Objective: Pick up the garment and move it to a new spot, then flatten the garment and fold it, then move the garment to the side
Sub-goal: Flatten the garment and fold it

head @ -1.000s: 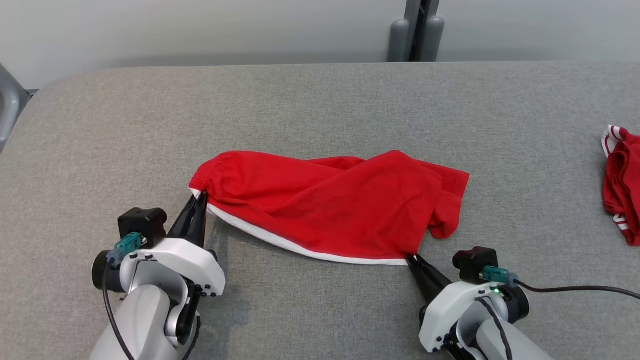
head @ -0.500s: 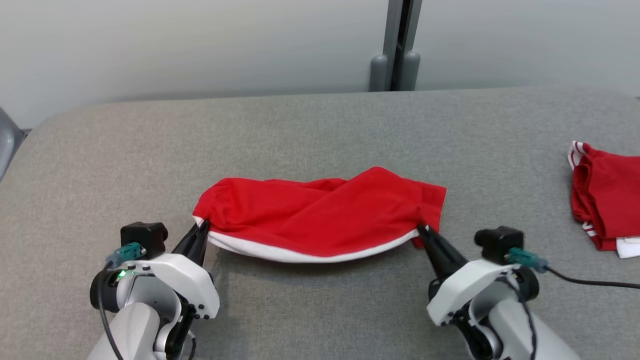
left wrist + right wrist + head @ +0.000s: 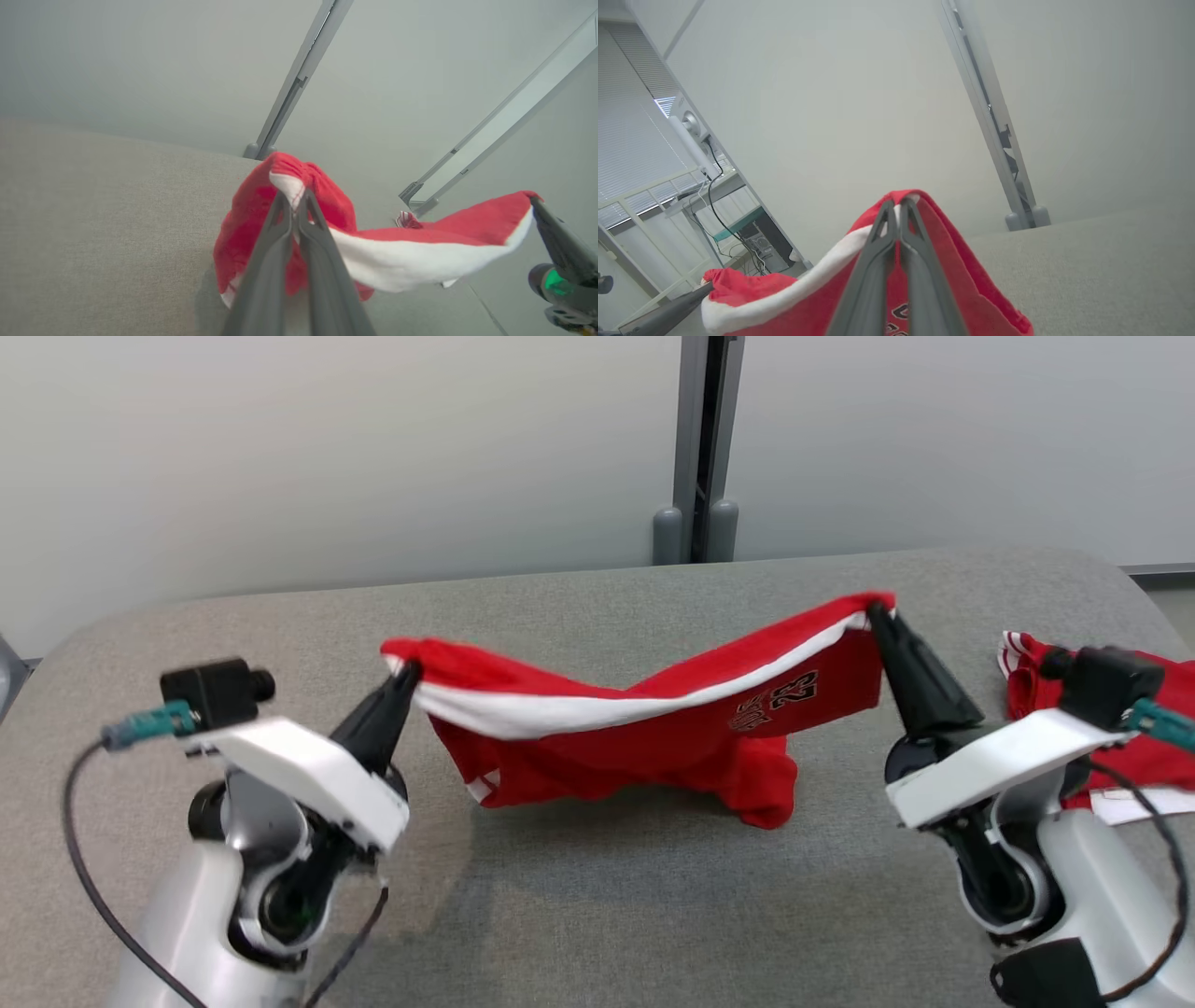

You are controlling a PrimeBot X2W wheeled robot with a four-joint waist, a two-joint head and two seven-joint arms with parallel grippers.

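The garment (image 3: 644, 737) is a pair of red shorts with a white band and dark lettering, hanging in the air between my two grippers, its lower folds brushing the grey table (image 3: 579, 915). My left gripper (image 3: 407, 670) is shut on its left corner, seen close in the left wrist view as the left gripper (image 3: 294, 198) pinching the white-edged garment (image 3: 420, 252). My right gripper (image 3: 876, 609) is shut on the right corner, held higher. In the right wrist view the right gripper (image 3: 896, 205) clamps the garment (image 3: 952, 261) at its peak.
A second red garment with white stripes (image 3: 1139, 728) lies at the table's right edge, behind my right arm. A grey post (image 3: 695, 448) stands against the pale wall behind the table. A desk with cables (image 3: 714, 186) stands far off in the right wrist view.
Both grippers have lifted the garment off the table and raised it, the right one higher. The head camera has tilted up, showing more wall.
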